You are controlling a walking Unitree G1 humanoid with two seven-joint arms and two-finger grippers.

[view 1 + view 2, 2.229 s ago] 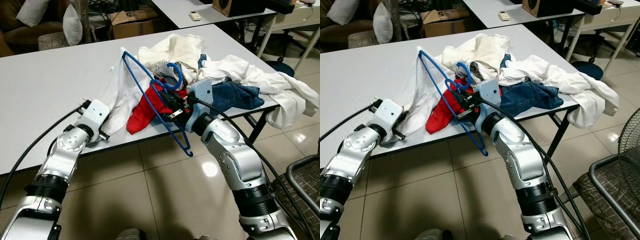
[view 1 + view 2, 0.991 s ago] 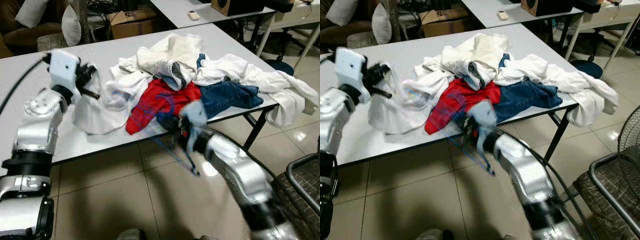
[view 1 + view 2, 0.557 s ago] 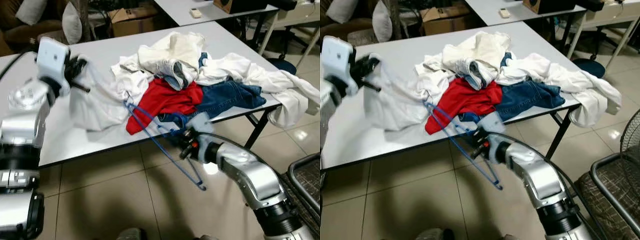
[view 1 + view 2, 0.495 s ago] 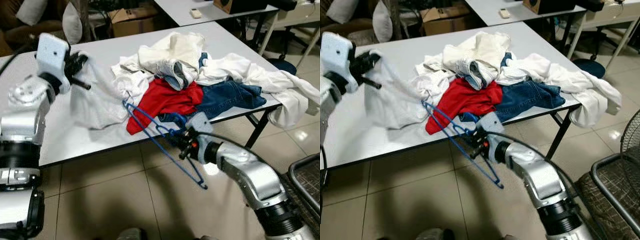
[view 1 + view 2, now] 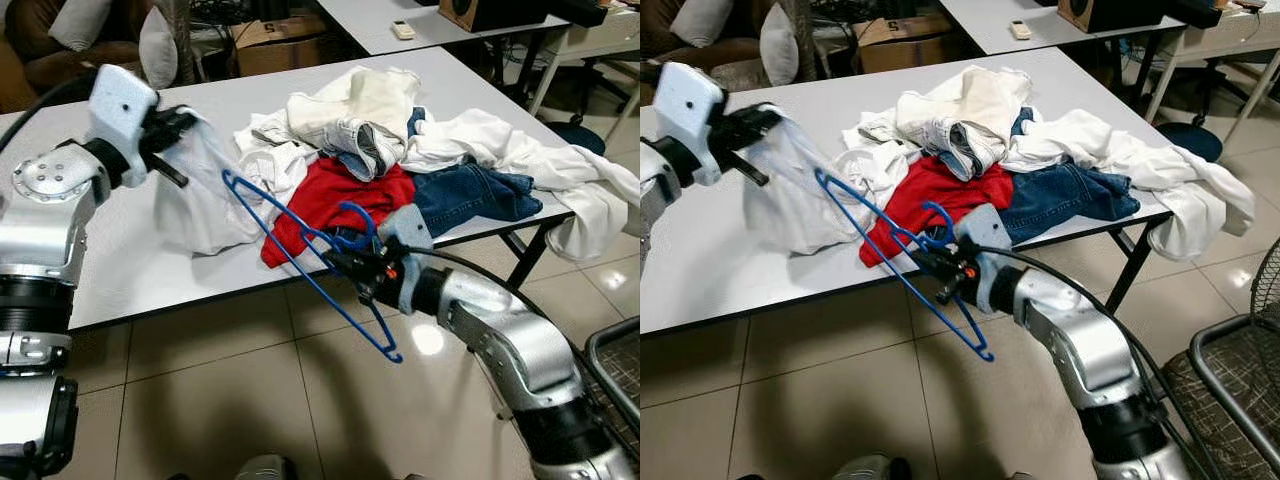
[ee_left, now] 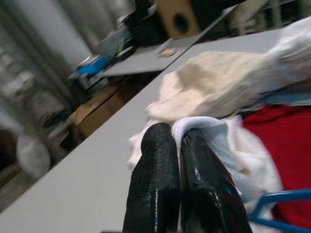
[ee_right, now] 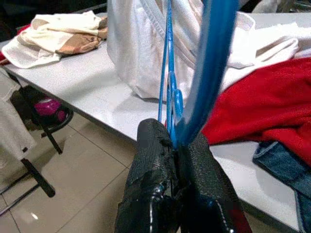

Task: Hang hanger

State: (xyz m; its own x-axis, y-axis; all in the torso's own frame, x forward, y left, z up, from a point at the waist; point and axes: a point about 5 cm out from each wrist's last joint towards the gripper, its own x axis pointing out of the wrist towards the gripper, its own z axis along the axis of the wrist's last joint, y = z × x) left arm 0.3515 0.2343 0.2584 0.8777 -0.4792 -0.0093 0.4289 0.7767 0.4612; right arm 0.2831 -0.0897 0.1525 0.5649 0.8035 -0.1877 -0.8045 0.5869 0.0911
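The thin blue wire hanger hangs tilted just off the front edge of the long grey bench, its upper corner reaching back toward the white garment and its lower corner hanging out over the tiled floor. The right pincer is pressed together on the hanger just below its hook. The left pincer pinches the ribbed edge of the white garment and holds it up off the bench. To do this well, I judge the hanger's upper corner should be steered into the garment's opening while the left arm keeps the cloth taut. The right arm reaches forward, low, in front of the bench; the left is raised, elbow bent, above the bench.
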